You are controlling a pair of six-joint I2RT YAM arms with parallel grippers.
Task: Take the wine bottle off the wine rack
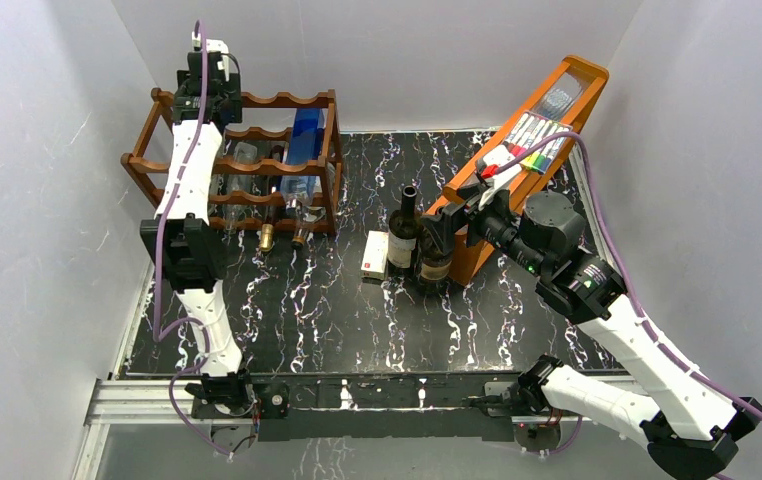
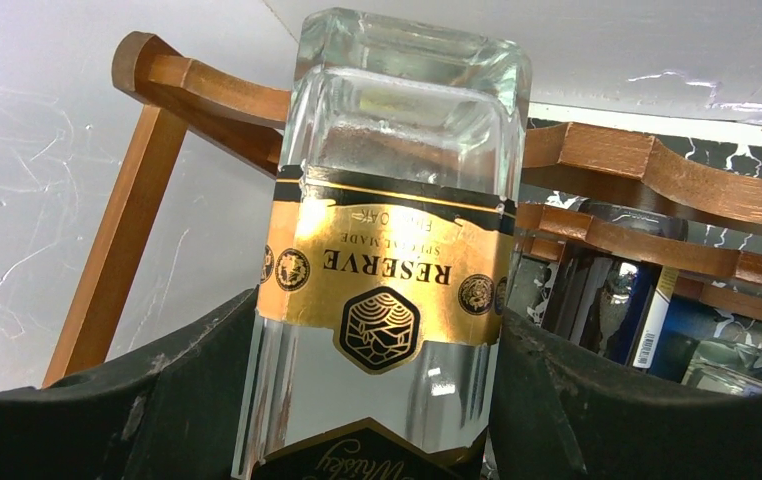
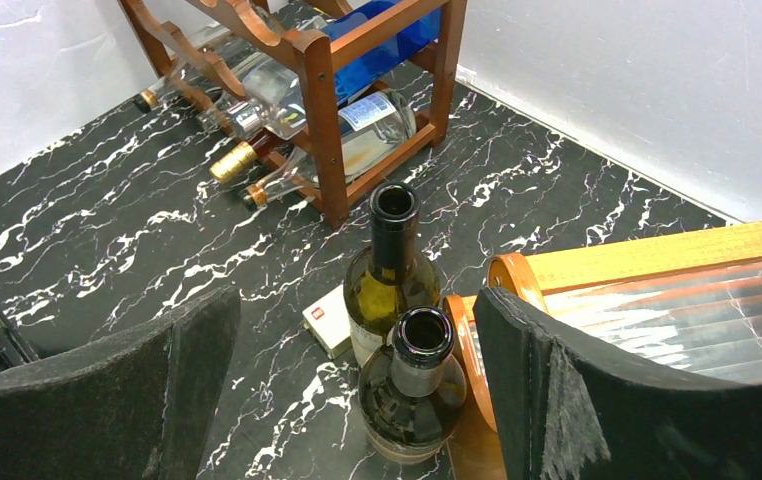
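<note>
The dark reddish-brown wine rack (image 1: 257, 165) stands at the back left; its wavy rails also show in the left wrist view (image 2: 647, 170) and the right wrist view (image 3: 314, 90). My left gripper (image 1: 207, 90) is at the rack's top left corner. It is shut on a clear square bottle (image 2: 397, 200) with a gold "RESERVE" label, a finger pressed to each side. The arm hides this bottle in the top view. My right gripper (image 1: 454, 215) is open and empty, above two upright dark wine bottles on the table.
A blue bottle (image 1: 307, 140) and clear bottles with gold caps (image 1: 268, 238) lie in the rack. Two upright wine bottles (image 1: 405, 232) (image 3: 412, 400) and a small white box (image 1: 375, 255) stand mid-table. The slanted orange marker stand (image 1: 542, 125) is at right. White walls close in.
</note>
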